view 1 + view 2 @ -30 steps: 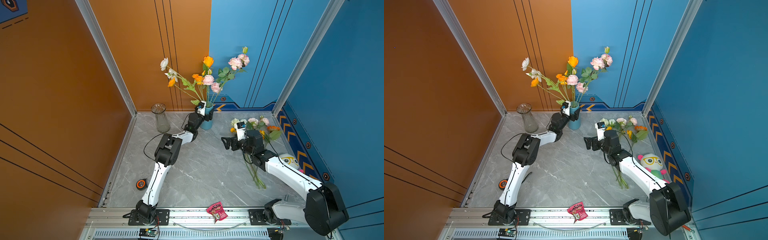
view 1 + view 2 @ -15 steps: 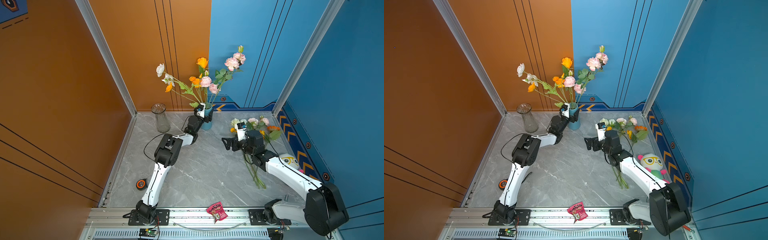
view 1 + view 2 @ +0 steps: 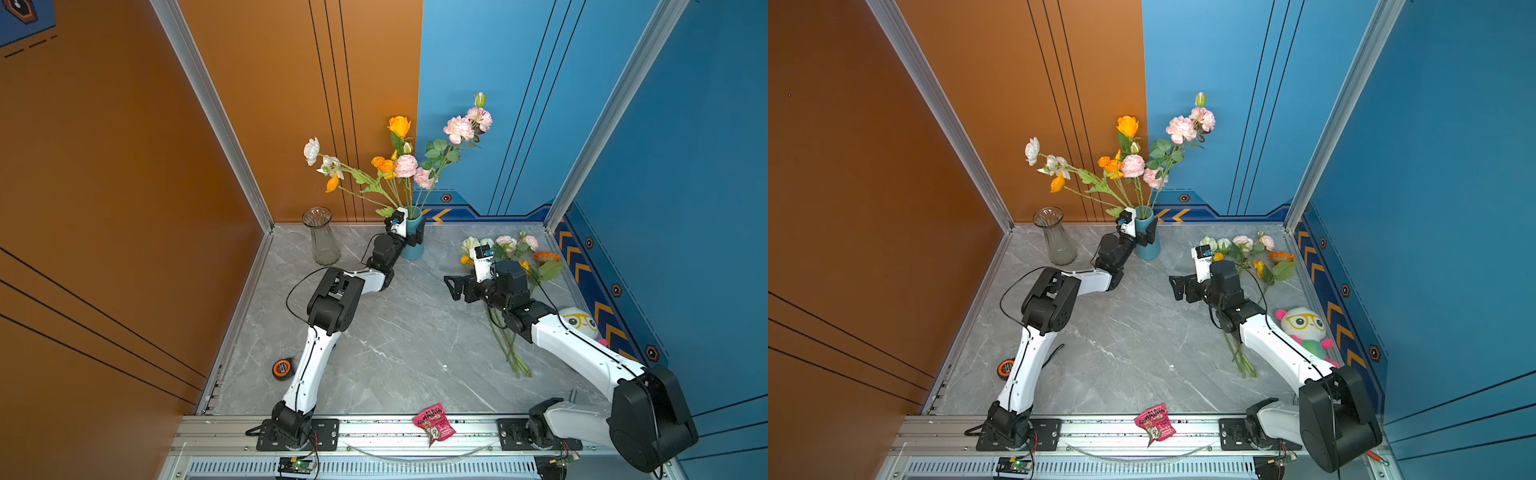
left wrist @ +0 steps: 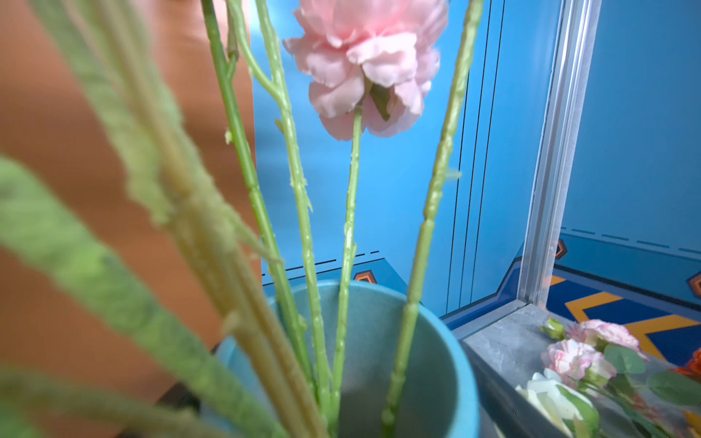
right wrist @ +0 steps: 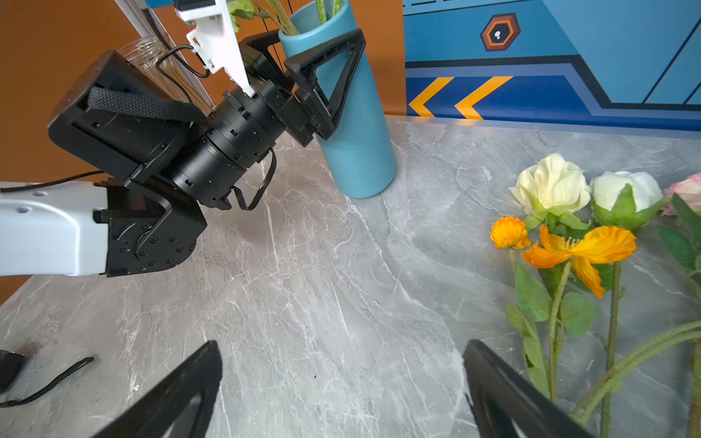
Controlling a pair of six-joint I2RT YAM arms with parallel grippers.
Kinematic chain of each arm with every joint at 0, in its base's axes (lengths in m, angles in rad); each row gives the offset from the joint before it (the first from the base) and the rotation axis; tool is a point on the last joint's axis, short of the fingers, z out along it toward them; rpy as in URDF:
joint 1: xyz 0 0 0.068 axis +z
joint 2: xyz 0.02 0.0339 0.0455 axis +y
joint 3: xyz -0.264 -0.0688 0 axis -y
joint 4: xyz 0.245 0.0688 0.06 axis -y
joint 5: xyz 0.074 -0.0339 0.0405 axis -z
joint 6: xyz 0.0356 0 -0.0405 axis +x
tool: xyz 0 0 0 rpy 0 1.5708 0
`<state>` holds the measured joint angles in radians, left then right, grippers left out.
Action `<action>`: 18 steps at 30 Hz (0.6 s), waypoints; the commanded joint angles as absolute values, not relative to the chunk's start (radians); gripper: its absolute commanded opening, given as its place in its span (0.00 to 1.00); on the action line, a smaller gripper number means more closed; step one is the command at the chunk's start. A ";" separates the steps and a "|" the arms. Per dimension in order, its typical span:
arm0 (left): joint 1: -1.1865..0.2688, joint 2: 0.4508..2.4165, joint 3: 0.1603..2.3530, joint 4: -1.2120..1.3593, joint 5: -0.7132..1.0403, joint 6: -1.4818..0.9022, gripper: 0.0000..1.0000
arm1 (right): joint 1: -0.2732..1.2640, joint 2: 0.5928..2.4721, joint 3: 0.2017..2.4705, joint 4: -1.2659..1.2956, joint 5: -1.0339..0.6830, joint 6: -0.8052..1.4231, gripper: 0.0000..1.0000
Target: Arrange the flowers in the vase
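I work in a robot test booth: orange and blue panel walls, aluminium corner posts, my arms bolted to a metal rail.

Grey marble tabletop. Blue vase upright at the back edge. Clear glass vase upright, left of the blue vase. Loose flowers lying flat, right of it, well apart. Plush toy further right and nearer the front. Orange tape measure far front-left of it. Pink snack packet straight in front (on the metal rail, not the marble).
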<state>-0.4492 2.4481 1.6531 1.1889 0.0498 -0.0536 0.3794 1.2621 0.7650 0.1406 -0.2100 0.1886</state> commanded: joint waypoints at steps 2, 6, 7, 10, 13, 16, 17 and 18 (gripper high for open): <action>-0.440 2.374 1.628 1.225 0.067 -0.056 0.96 | 0.374 1.231 0.743 0.112 -0.220 0.200 1.00; -0.441 2.373 1.613 1.220 0.069 -0.060 0.98 | 0.373 1.225 0.728 0.115 -0.220 0.202 1.00; -0.443 2.372 1.609 1.220 0.068 -0.058 0.98 | 0.373 1.222 0.724 0.115 -0.219 0.203 1.00; -0.445 2.369 1.597 1.220 0.068 -0.053 0.98 | 0.373 1.218 0.717 0.115 -0.215 0.203 1.00; -0.446 2.370 1.586 1.220 0.063 -0.054 0.98 | 0.371 1.215 0.714 0.112 -0.215 0.201 1.00; -0.447 2.366 1.569 1.220 0.056 -0.057 0.98 | 0.370 1.216 0.710 0.117 -0.215 0.201 1.00; -0.448 2.364 1.561 1.219 0.056 -0.057 0.98 | 0.370 1.218 0.709 0.118 -0.216 0.202 1.00; -0.448 2.362 1.552 1.220 0.056 -0.059 0.98 | 0.370 1.218 0.709 0.117 -0.216 0.201 1.00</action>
